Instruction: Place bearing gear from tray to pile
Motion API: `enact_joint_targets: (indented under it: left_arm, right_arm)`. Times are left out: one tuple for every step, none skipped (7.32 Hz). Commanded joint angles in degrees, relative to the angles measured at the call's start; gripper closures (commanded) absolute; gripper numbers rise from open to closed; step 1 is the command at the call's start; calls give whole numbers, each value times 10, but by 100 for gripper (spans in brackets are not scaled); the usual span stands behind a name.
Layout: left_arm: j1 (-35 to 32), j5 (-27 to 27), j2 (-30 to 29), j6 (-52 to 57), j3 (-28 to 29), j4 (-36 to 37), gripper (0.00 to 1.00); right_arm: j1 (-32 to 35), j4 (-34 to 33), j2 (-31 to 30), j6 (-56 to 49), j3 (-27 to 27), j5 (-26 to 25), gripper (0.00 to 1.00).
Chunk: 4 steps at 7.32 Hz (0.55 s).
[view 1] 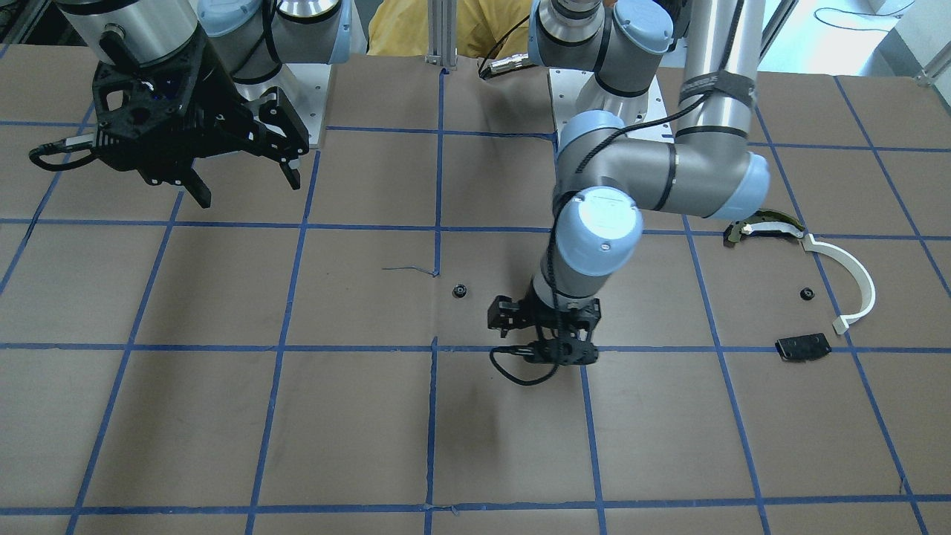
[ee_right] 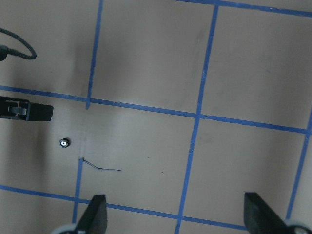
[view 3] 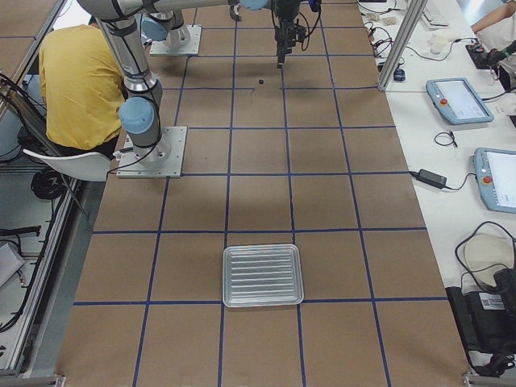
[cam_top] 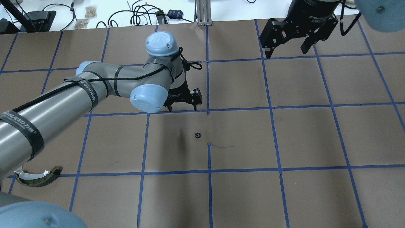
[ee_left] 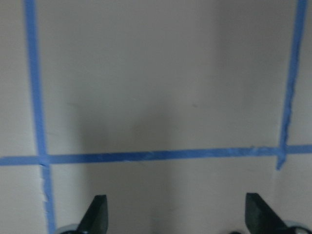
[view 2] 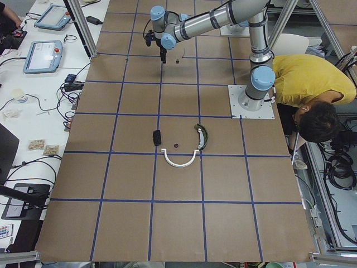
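Observation:
A small black round bearing gear (view 1: pixel 459 290) lies alone on the brown table; it also shows in the overhead view (cam_top: pixel 197 135) and the right wrist view (ee_right: pixel 64 142). My left gripper (view 1: pixel 546 334) is open and empty, pointing down over bare paper a short way from the gear; its wrist view (ee_left: pixel 178 214) shows only tape lines. My right gripper (view 1: pixel 245 186) is open and empty, high above the table. The pile lies apart: a white curved strip (view 1: pixel 847 279), an olive-and-white arc (view 1: pixel 765 227), a black plate (view 1: pixel 802 347) and a small black part (view 1: pixel 807 293). The silver tray (view 3: pixel 263 275) looks empty.
Blue tape lines grid the brown paper. A person in a yellow shirt (view 2: pixel 312 78) bends beside the arm bases. Tablets and cables (view 3: pixel 459 101) lie on the white bench along the table's far edge. The left arm's cable (view 1: pixel 520 371) loops beside its gripper.

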Motion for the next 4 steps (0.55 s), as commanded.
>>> enact_joint_targets:
  left_arm:
    - [-22, 0, -15, -20, -21, -4, 0]
    - [-33, 1, -23, -27, -21, -6, 0]
    - [-46, 1, -33, -28, -21, -6, 0]
    - [-47, 3, -38, -28, -20, -6, 2]
  right_arm:
    - [6, 35, -8, 27, 27, -69, 0]
    - [6, -6, -7, 26, 55, -67, 0]
    - [5, -64, -8, 27, 87, -56, 0]
    - [-4, -143, -8, 25, 108, -20, 0]
